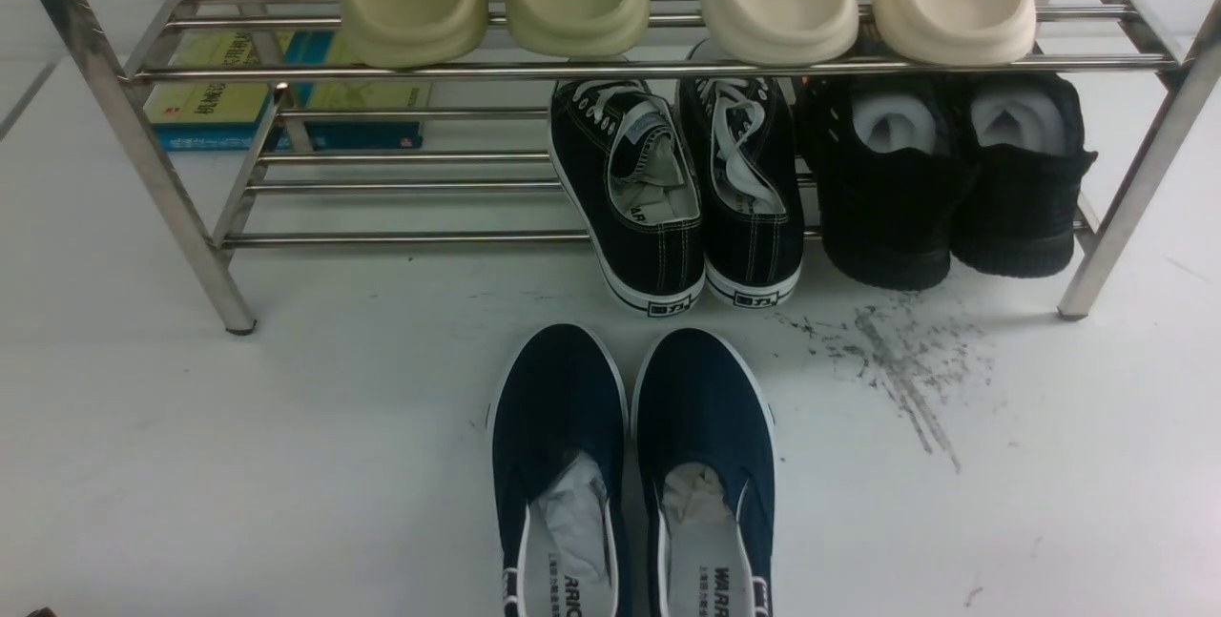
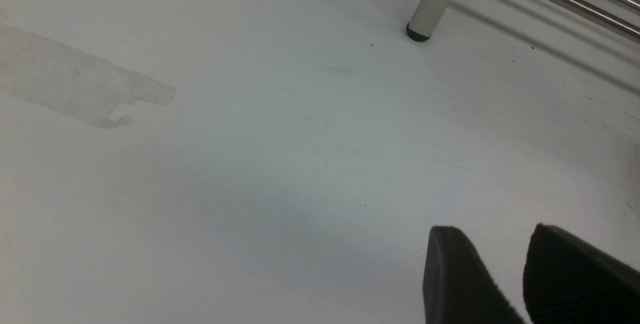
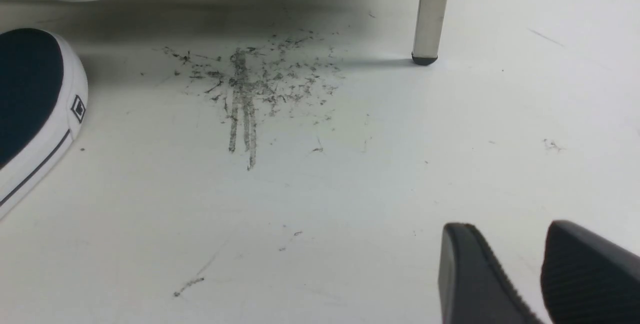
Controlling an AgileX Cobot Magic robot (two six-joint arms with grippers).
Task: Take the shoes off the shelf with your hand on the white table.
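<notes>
Two black knit sneakers [image 1: 944, 178] sit on shelf [image 1: 382, 238] lower tier, right end. I see left gripper [image 2: 497, 234] and right gripper [image 3: 512, 226] slightly parted, empty, short of shelf. Risk: lifting too early snags shelf's upper tier; canvas sneakers [image 1: 677, 197] alongside invite mix-up.

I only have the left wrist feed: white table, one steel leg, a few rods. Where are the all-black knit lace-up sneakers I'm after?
Observer: The all-black knit lace-up sneakers sit on the lower tier of the shiny steel-rod shelf, at its right end.
Operator: Which arm is better placed, and is it free?
Observer: The right one, I'd say. The black right tool is empty, with its fingers apart. It is over the matte white table, facing the dark grey scuff marks just in front of those sneakers.
</notes>
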